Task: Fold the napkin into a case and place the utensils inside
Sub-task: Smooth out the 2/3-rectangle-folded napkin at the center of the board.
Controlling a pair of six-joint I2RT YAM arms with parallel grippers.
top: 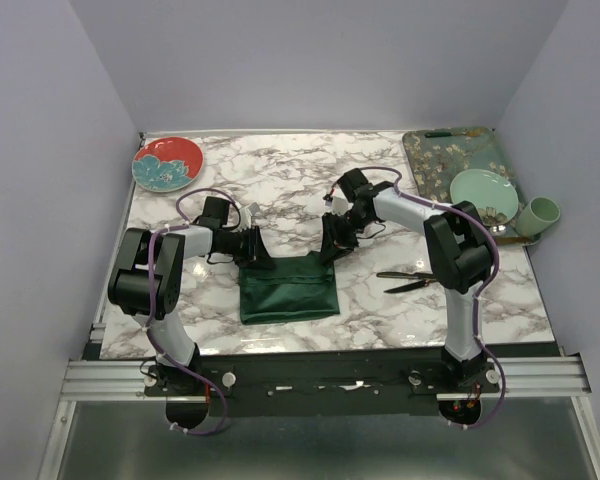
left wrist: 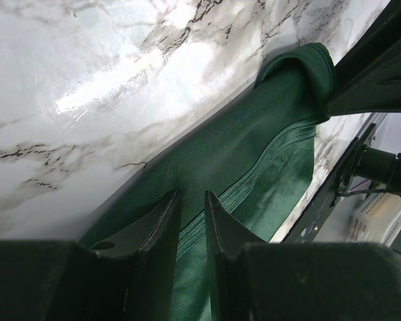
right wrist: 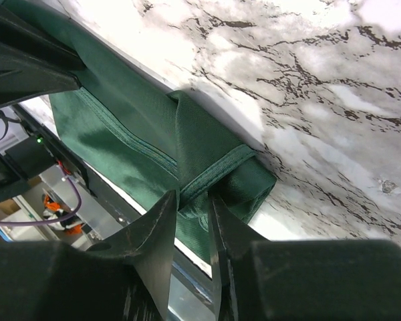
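The dark green napkin lies folded in the middle of the marble table, its far edge lifted between the two grippers. My left gripper is part open at the far left corner of the napkin; cloth runs between its fingers. My right gripper is part open at the far right corner of the napkin, at a bunched fold. The two black utensils lie on the table to the right of the napkin, beside the right arm.
A red floral plate sits at the far left. A teal floral tray at the far right carries a pale green plate; a green cup stands beside it. Purple cables run along both arms.
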